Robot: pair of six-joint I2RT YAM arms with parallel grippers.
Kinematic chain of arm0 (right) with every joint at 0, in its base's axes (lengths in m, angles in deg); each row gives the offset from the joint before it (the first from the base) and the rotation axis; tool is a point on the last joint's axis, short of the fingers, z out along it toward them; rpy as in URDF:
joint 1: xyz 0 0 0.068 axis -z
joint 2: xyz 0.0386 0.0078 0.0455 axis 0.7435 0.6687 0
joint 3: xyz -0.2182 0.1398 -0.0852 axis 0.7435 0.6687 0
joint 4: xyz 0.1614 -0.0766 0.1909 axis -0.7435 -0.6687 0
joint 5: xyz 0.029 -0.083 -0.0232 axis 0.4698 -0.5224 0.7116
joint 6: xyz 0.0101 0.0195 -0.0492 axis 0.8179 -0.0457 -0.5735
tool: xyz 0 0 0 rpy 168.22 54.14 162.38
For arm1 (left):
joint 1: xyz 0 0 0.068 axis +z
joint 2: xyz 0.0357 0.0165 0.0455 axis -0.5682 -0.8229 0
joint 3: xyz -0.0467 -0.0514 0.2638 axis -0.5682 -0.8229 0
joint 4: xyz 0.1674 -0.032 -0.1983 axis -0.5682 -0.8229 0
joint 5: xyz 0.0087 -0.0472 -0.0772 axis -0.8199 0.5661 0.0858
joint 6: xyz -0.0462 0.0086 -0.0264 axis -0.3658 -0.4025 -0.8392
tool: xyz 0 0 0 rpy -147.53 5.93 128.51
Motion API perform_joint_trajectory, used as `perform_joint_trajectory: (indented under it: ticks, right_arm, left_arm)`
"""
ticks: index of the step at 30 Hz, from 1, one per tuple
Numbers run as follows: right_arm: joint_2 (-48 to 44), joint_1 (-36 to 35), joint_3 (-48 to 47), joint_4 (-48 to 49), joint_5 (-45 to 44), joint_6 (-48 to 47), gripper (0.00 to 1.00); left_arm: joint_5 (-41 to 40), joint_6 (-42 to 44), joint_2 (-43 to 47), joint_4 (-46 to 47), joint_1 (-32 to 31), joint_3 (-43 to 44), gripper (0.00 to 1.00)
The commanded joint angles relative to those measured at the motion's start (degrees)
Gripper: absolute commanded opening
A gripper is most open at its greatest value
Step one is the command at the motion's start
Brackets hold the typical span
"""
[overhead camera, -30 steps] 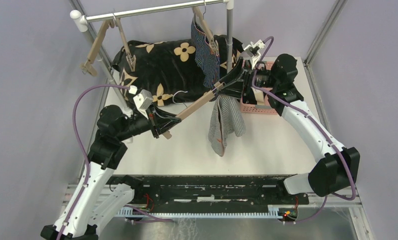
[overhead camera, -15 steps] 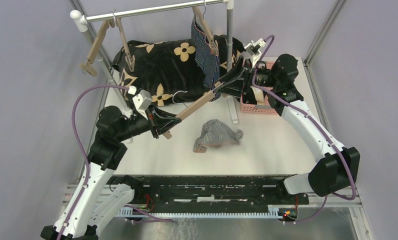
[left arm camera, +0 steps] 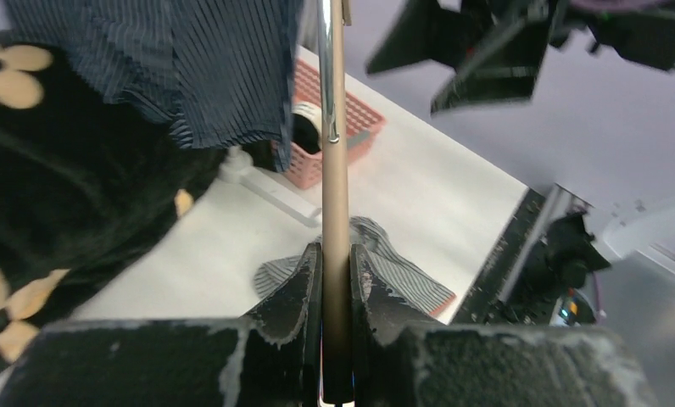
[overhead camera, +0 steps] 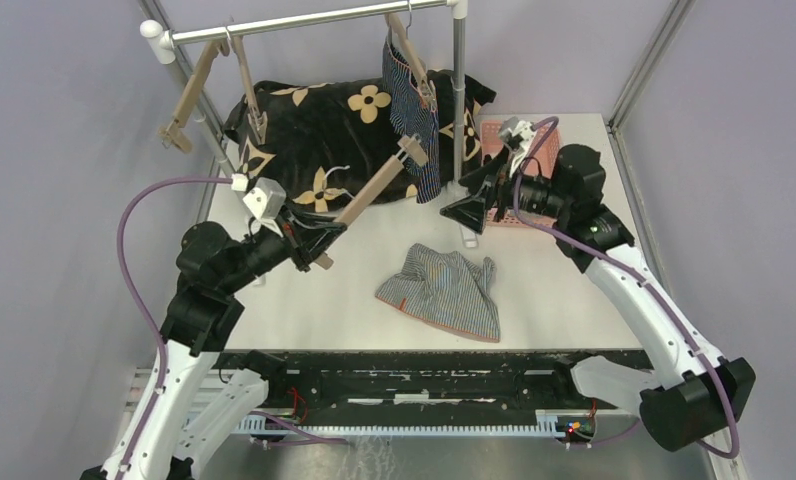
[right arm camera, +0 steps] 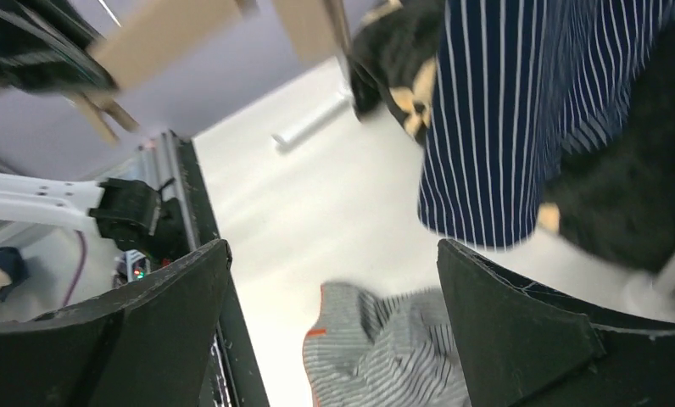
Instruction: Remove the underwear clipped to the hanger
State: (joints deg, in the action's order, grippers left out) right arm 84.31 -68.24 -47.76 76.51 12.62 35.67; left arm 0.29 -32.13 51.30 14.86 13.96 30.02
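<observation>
Rack post (overhead camera: 459,100) and pink basket (overhead camera: 487,138) crowd the navy briefs (overhead camera: 414,110); table (overhead camera: 574,290) in front lies open.

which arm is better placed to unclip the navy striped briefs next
Right. The right gripper is open and empty, close beside the navy striped briefs hanging from the rail. The left gripper is shut on a bare wooden hanger.

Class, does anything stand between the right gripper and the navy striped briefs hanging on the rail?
Nothing visible does. The right gripper is open and the navy briefs show clear ahead; the rack post stands just beside that path.
</observation>
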Motion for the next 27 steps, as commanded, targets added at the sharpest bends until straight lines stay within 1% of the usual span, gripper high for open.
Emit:
perform_joint_trajectory:
  ticks: [1,2,3,5,6,9,11,16,20,22,27]
  right_arm:
    - [-2.09,-4.31,3.39,-10.2,-16.27,-6.57,1.0]
    - [-2.01,-5.9,2.71,-12.84,-20.15,-8.25,1.0]
    - [-1.65,-7.6,1.88,-15.85,-25.88,-10.01,1.0]
    - [-1.01,-9.95,1.53,-19.4,-31.78,-11.78,1.0]
    - [-0.74,-10.63,2.14,-20.05,-33.37,-11.98,1.0]
    - [0.12,-12.12,5.23,-20.33,-35.97,-11.47,1.0]
    - [2.26,-13.31,6.37,-21.03,-38.27,-11.21,1.0]
    - [9.53,-16.89,5.28,-25.34,-41.23,-10.47,1.0]
    - [14.17,-21.54,6.51,-24.85,-42.46,-8.84,1.0]
    - [15.68,-23.95,7.47,-24.92,-46.49,-7.91,1.0]
    - [18.28,-25.28,10.01,-23.46,-48.44,-6.19,1.0]
  left_arm:
    - [-13.1,-0.45,0.4,-1.83,-0.03,5.42,0.03]
    - [-14.92,-0.15,-0.17,-2.72,-0.07,6.74,0.03]
    - [-16.92,-0.05,-0.87,-4.03,-0.08,8.31,0.03]
    - [-21.58,0.45,-2.78,-7.33,-0.08,12.11,0.03]
    - [-23.59,0.94,-3.98,-9.22,-0.09,14.09,0.03]
    - [-28.75,2.19,-8.05,-14.73,-0.08,19.92,0.03]
    - [-30.04,2.77,-10.16,-17.26,-0.07,22.46,0.03]
    - [-30.71,3.47,-12.75,-18.37,-0.1,24.66,0.03]
    - [-33.16,5.58,-15.59,-20.85,-0.08,27.76,0.03]
    - [-34.56,6.46,-17.38,-22.31,-0.12,29.91,0.03]
    - [-37.1,6.81,-20.84,-21.35,-0.08,32.68,0.03]
